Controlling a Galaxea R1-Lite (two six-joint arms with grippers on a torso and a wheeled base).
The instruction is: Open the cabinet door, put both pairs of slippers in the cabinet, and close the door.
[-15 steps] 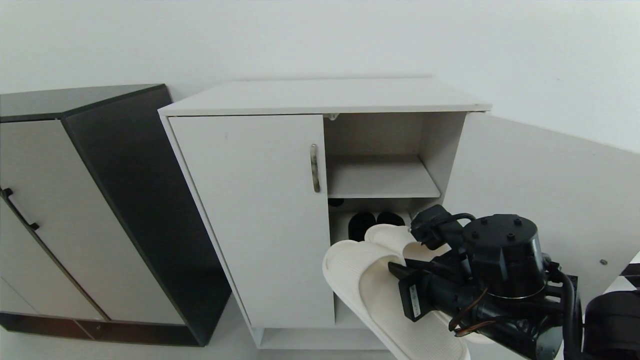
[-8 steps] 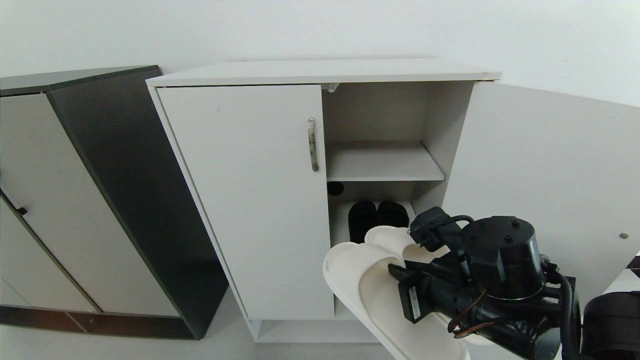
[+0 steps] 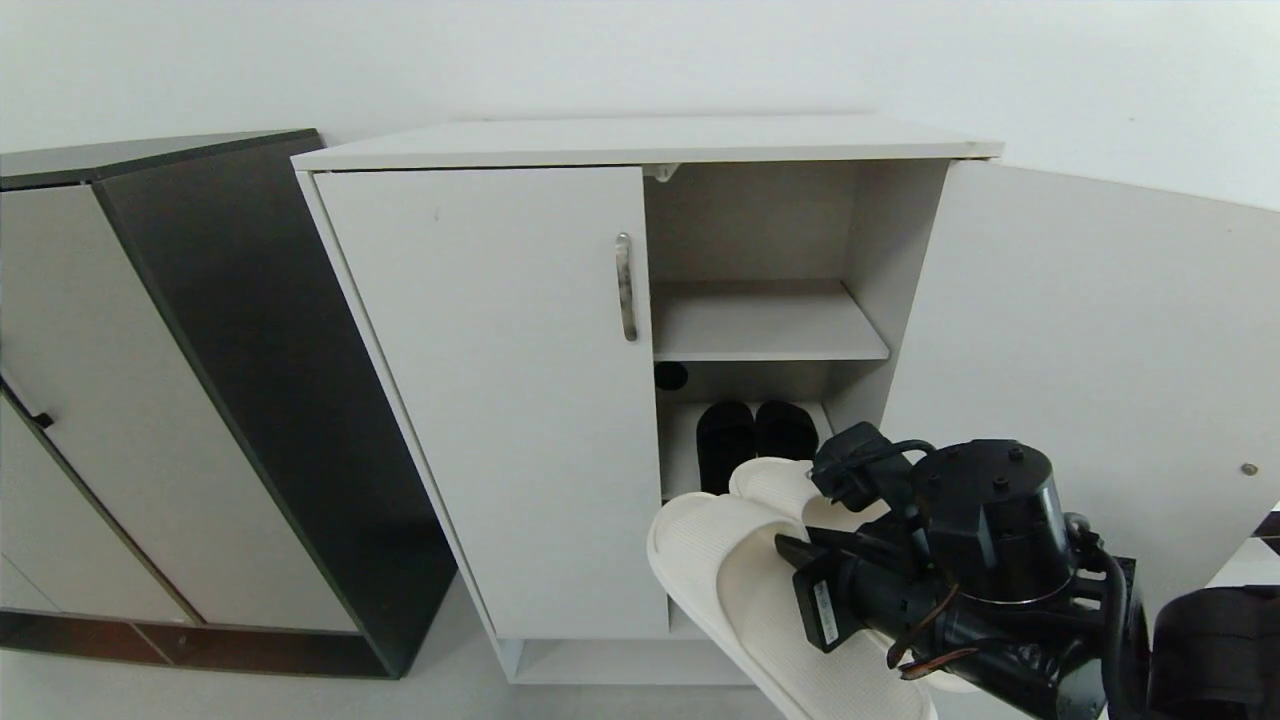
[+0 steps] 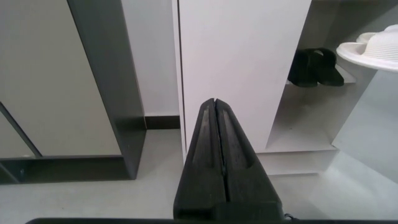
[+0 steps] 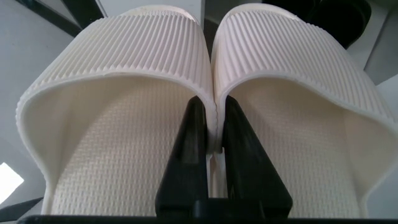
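- The right gripper (image 5: 214, 112) was clamped on the white slippers (image 3: 740, 560). Its two black fingers (image 5: 189, 143) pinched the touching inner edges of the pair, one finger inside each slipper.
- The white slippers lay side by side and tilted, jutting out ahead of the gripper. They were held off the floor before the open half of the cabinet (image 3: 640, 150), toes toward it.
- The black slippers (image 3: 755, 440) sat side by side on a lower shelf inside the cabinet, just beyond the white pair's toes.
- The left gripper (image 4: 215, 109) had its fingers pressed together on nothing. It hung low, in front of the shut left door (image 3: 500, 400).
- The right door (image 3: 1080, 350) stood swung wide. The left door carried a metal handle (image 3: 626, 288) at its inner edge. The upper shelf (image 3: 765, 325) was bare.
- A dark cabinet (image 3: 250, 380) stood beside the white one, against a pale wall (image 3: 600, 60), on a light floor (image 4: 155, 186).
- The right wrist view gave the grip itself and the ribbed straps. The head view gave the shelves and doors. The left wrist view gave the floor and the cabinet's base.
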